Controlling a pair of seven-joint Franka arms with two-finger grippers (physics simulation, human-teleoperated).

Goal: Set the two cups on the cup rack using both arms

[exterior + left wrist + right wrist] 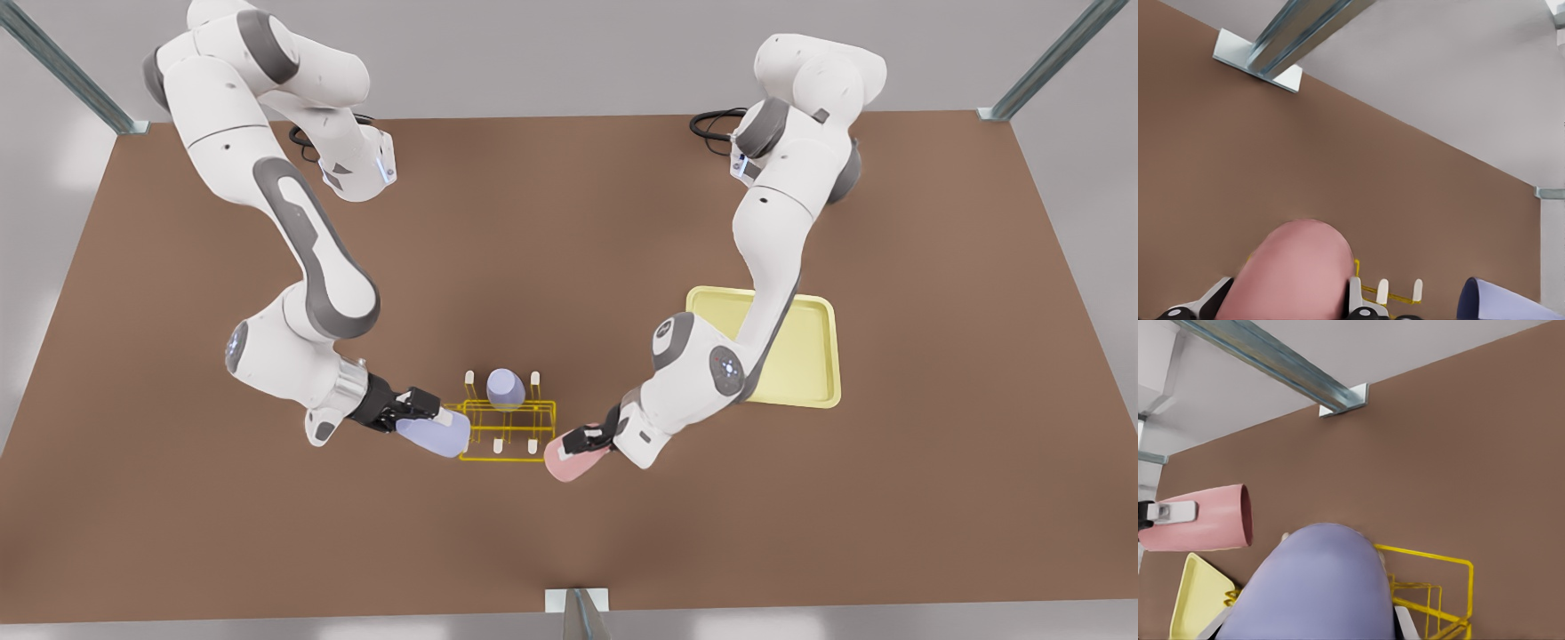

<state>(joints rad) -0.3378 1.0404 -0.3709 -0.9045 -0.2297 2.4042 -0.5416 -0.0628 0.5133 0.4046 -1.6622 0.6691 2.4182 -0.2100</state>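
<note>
Left tool (578, 441) clamped on pink cup (569, 460), right tool (418, 411) clamped on lavender cup (437, 436), flanking rack (507, 428). Could clip pegs if lowered tilted.

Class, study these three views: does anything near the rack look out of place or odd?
Yes: a spare lavender cup already sits on the yellow rack, although each gripper holds a cup. The right gripper grips a held lavender cup and the left gripper a pink cup, both tipped sideways.
</note>
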